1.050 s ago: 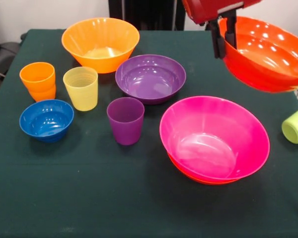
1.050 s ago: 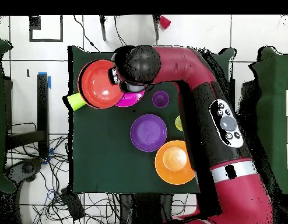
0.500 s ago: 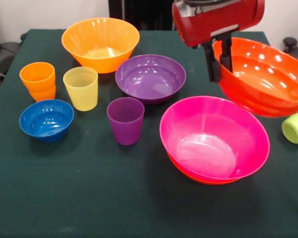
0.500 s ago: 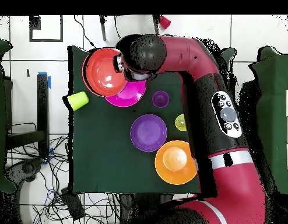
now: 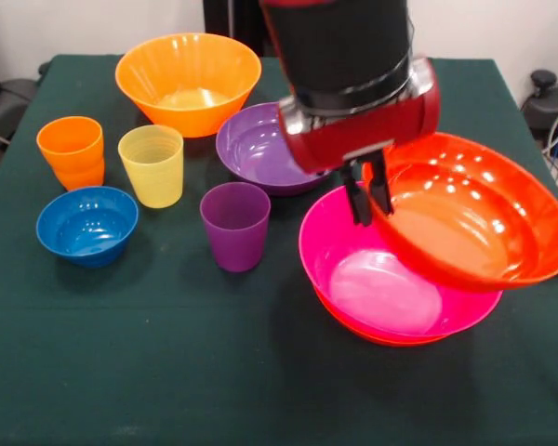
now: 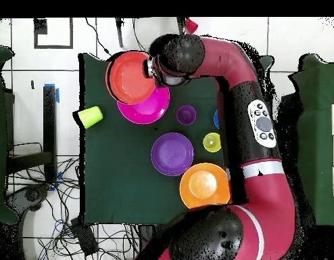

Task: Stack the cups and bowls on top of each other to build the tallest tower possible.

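My gripper [image 5: 371, 206] is shut on the left rim of a shallow red-orange bowl [image 5: 470, 228], which hangs tilted over the right side of the pink bowl [image 5: 322, 237]. The pink bowl sits nested in another red-orange bowl [image 5: 372, 334]. Overhead, the held bowl [image 6: 132, 78] overlaps the pink bowl [image 6: 149, 110] beside the gripper [image 6: 153, 70]. Left of them stand the purple cup [image 5: 234, 225], the yellow cup [image 5: 152, 165] and the orange cup [image 5: 71, 151]. The arm partly hides the purple bowl [image 5: 256, 149].
A small blue bowl [image 5: 86, 224] sits at the front left and a large orange bowl [image 5: 188, 82] at the back. A lime green cup [image 6: 90, 116] lies on its side near the table edge. A dark green cloth [image 5: 167, 362] covers the table.
The gripper has carried the red-orange bowl down and leftward in the front view, from beyond the pink bowl to just above its right side. Everything else stayed put.
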Robot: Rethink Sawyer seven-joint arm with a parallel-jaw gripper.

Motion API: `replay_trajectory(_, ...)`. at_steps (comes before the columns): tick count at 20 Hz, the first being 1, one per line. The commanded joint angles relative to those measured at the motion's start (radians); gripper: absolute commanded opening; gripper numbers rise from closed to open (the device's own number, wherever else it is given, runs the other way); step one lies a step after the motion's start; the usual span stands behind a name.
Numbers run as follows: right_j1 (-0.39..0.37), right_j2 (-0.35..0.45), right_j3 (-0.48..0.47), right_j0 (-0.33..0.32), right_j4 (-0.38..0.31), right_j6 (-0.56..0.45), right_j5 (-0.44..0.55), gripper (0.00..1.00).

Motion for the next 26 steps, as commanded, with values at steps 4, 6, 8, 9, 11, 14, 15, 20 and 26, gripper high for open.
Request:
replay_trajectory(4,0.143,0.063,-0.223,0.036,-0.102,-0.437,0.179,0.00)
replay_trajectory(6,0.163,0.072,-0.248,0.037,-0.110,-0.464,0.193,0.00)
replay_trajectory(8,0.175,0.075,-0.273,0.042,-0.120,-0.469,0.202,0.00)
replay_trajectory(9,0.174,0.075,-0.275,0.045,-0.124,-0.470,0.204,0.00)
replay_trajectory(11,0.161,0.070,-0.253,0.046,-0.123,-0.464,0.198,0.00)
replay_trajectory(14,0.145,0.059,-0.213,0.047,-0.121,-0.460,0.167,0.00)
replay_trajectory(15,0.139,0.055,-0.193,0.046,-0.121,-0.452,0.145,0.00)
replay_trajectory(20,0.130,0.052,-0.162,0.041,-0.119,-0.444,0.112,0.00)
replay_trajectory(26,0.128,0.040,-0.166,0.045,-0.124,-0.450,0.155,1.00)
